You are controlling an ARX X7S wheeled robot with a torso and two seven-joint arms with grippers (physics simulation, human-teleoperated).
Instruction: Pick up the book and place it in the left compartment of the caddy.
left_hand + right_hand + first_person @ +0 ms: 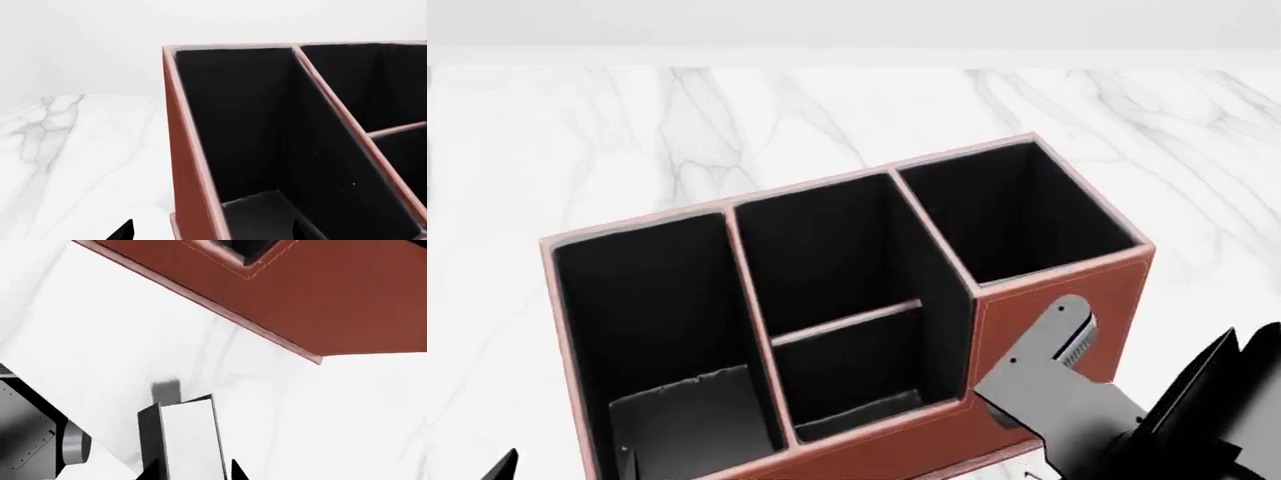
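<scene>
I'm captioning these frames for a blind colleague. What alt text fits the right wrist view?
A black-covered book with white page edges sits between the right gripper's fingertips above the white marble table. The caddy's reddish-brown outer wall stands beyond it, apart from the book.

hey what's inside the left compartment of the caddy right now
In the head view, the left compartment of the caddy shows black lining and its own bare dark grey floor. There is nothing in it; the book is in the right gripper.
</scene>
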